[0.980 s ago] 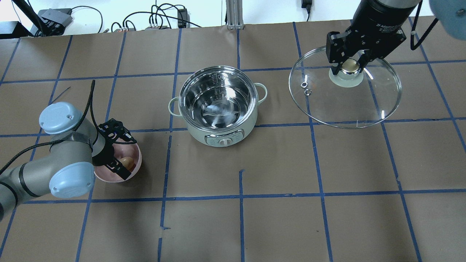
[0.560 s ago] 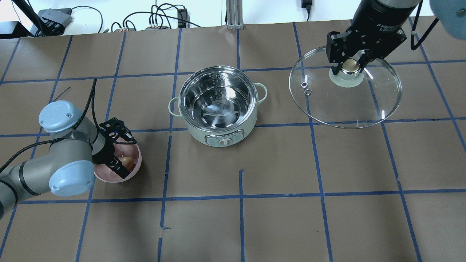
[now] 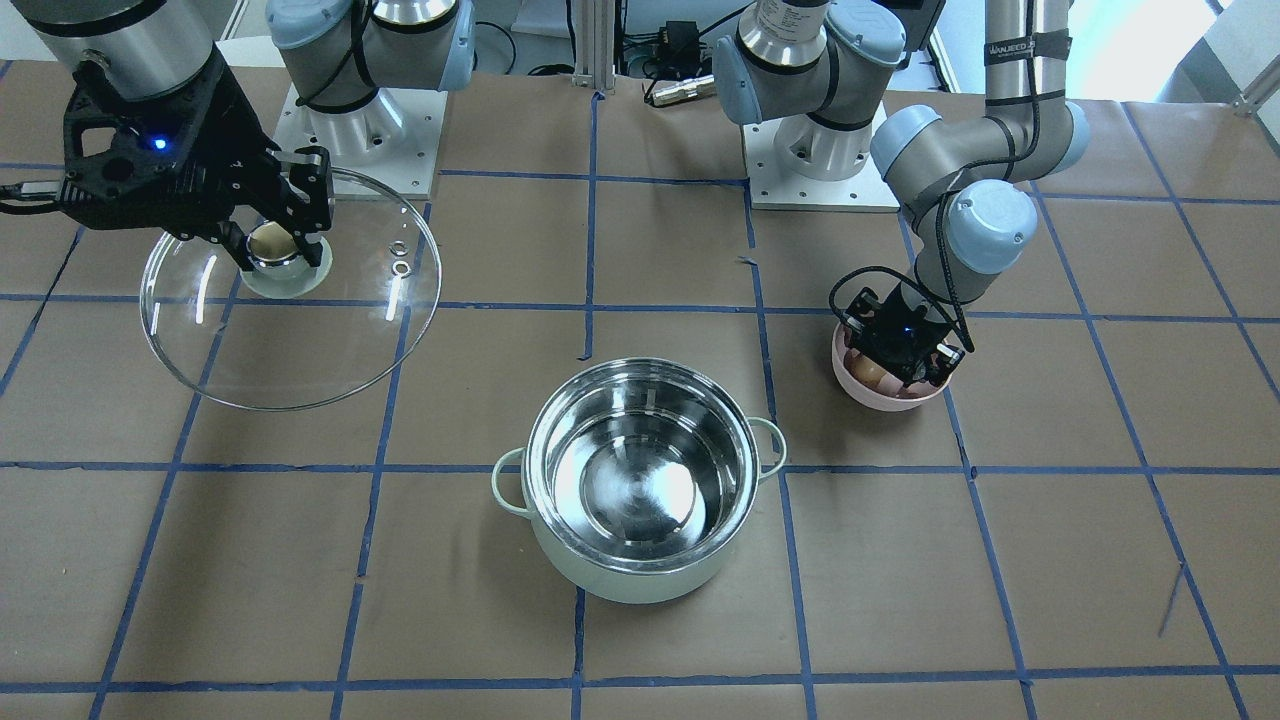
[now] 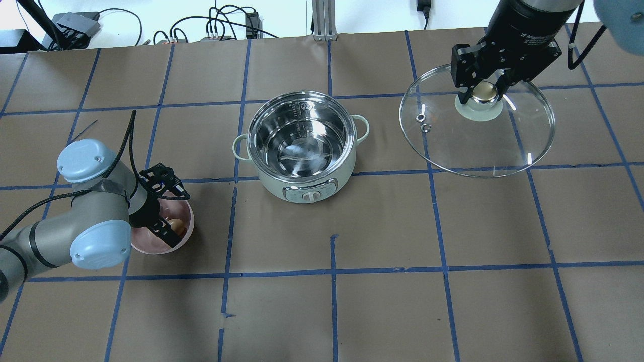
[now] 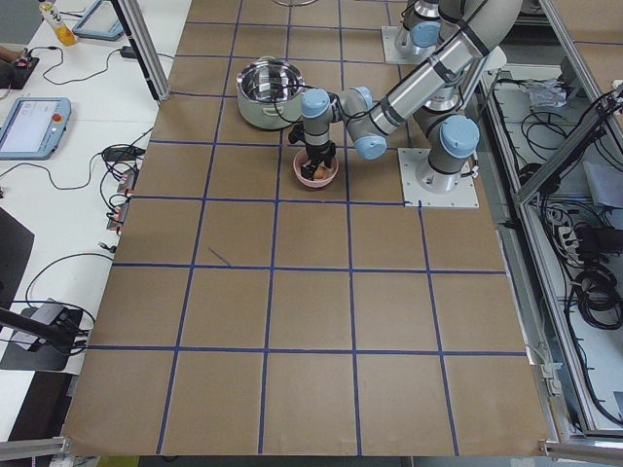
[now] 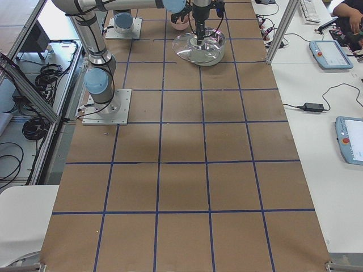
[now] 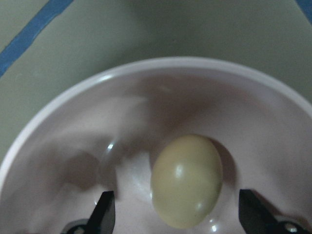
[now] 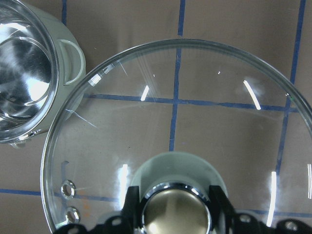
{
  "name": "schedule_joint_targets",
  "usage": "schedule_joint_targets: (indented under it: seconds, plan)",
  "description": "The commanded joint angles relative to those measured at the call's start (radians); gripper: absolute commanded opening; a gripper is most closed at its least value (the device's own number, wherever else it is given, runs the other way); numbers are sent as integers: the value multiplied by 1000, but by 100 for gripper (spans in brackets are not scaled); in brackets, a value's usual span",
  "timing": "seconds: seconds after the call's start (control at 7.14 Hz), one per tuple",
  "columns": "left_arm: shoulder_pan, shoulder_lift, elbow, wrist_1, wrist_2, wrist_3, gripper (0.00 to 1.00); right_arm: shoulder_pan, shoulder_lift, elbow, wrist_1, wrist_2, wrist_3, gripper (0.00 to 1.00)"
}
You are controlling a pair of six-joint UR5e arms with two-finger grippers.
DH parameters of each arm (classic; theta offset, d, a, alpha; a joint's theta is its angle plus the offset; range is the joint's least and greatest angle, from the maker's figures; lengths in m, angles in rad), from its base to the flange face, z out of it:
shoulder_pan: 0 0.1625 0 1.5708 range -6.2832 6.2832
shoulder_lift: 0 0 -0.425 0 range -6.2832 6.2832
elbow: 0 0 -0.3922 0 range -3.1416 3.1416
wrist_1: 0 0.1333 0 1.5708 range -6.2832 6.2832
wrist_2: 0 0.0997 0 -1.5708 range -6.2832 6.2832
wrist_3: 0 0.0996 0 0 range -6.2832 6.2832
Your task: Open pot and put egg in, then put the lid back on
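The left hand (image 7: pixel 178 217) is down in the pink bowl (image 7: pixel 73 102), spread wide either side of the egg (image 7: pixel 186 180); the right hand (image 4: pixel 484 92) holds the glass lid (image 4: pixel 478 146) by its knob, well aside of the open, empty pot (image 4: pixel 271 183), so only the opening looks done

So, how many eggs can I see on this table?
1. The egg lies in the pink bowl, between the open fingers of the left end effector. That end effector covers part of the bowl, so another may be hidden.
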Motion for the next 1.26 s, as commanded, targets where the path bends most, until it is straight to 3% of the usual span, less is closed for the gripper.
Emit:
schedule_joint_targets:
  seconds: [0.0,1.12]
  plan:
    - [2,2,2,0,8,-2,92,0,0,0,0,0,0,33]
    - [2,0,35,-3,3,-24,91,0,0,-2,5,0,0,34]
